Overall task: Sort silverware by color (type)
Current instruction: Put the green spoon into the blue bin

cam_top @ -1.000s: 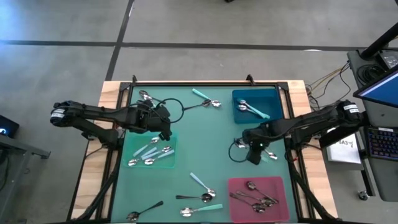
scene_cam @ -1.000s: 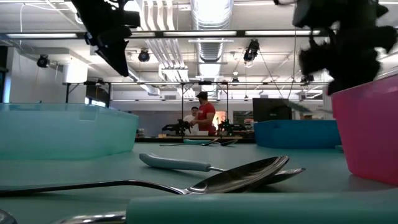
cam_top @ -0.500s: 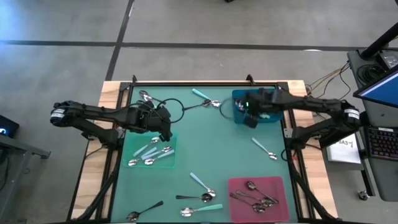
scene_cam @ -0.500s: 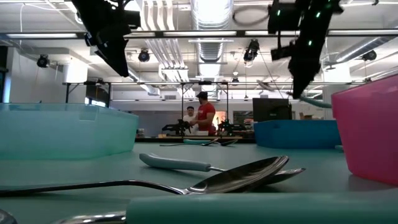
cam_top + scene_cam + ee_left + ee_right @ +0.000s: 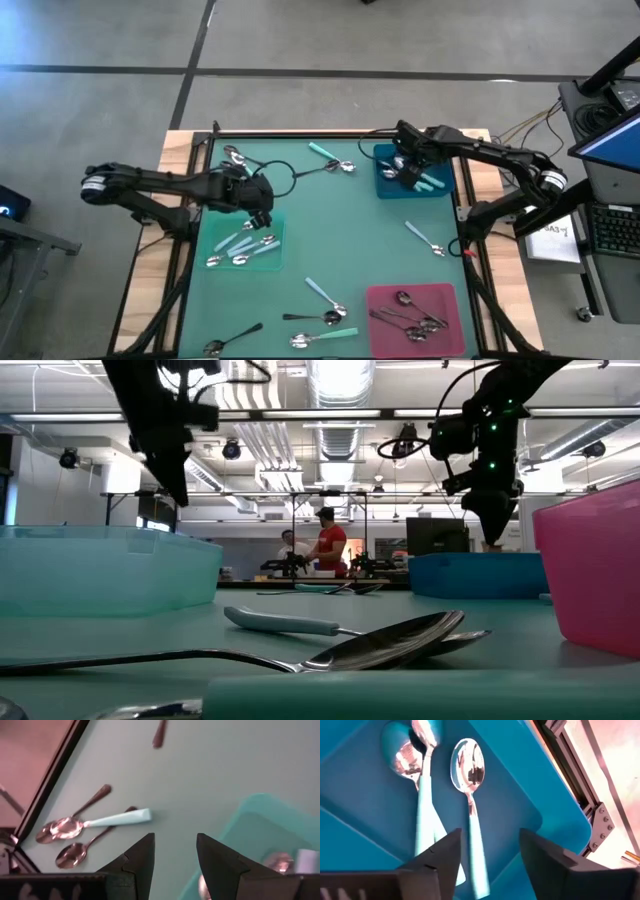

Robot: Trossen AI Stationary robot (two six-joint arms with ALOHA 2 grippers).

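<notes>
Jaws: both parted, empty | blue tray (image 5: 530, 815): three teal spoons (image 5: 472, 820)

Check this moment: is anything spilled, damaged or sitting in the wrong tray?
Nothing stands out. The teal-handled spoons lie flat inside the blue tray, the all-metal spoons in the pink tray; several blue-handled ones are in the green tray; the rest lie unsorted on the green mat.

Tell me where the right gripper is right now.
In the high view the right gripper hangs open over the blue tray at the table's far right corner, above the teal-handled spoons lying in it.
</notes>
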